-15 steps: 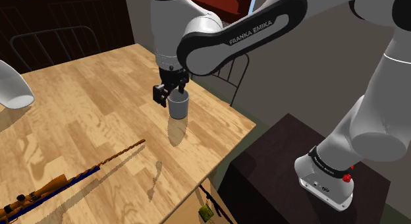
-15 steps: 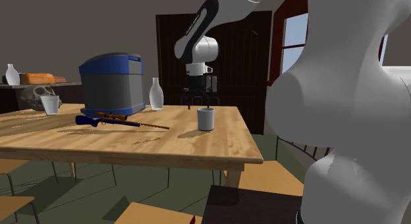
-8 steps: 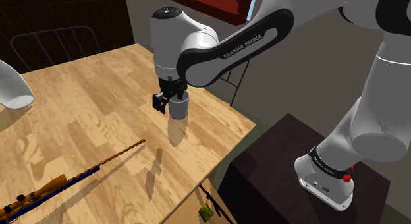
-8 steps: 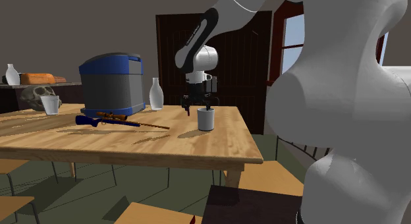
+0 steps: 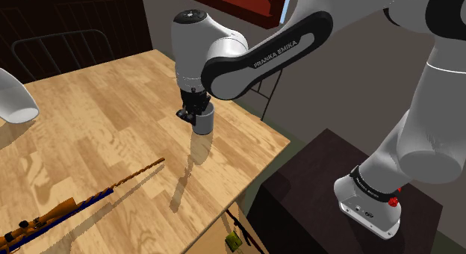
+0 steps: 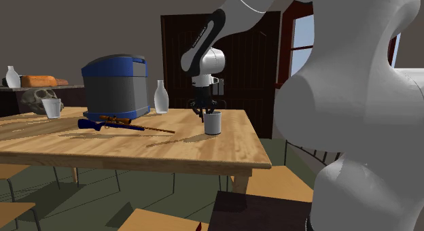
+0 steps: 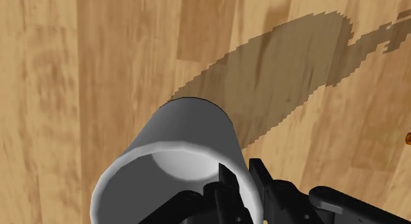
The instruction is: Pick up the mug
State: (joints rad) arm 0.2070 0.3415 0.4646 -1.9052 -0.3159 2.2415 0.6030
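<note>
Wooden worktop (image 5: 104, 133) carries the grey mug (image 5: 204, 123) near its edge on the shoulder view's right, with bare boards spreading toward the rifle (image 5: 56, 211). The pincer (image 7: 242, 178) is clenched on the mug's wall, one finger inside and one outside. The arm (image 5: 269, 52) reads FRANKA EMIKA.

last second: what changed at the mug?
The hand came down over the mug and shut on its rim wall, one finger inside and one outside. The mug stands where it was on the table, not lifted yet. The rifle has not moved.
</note>
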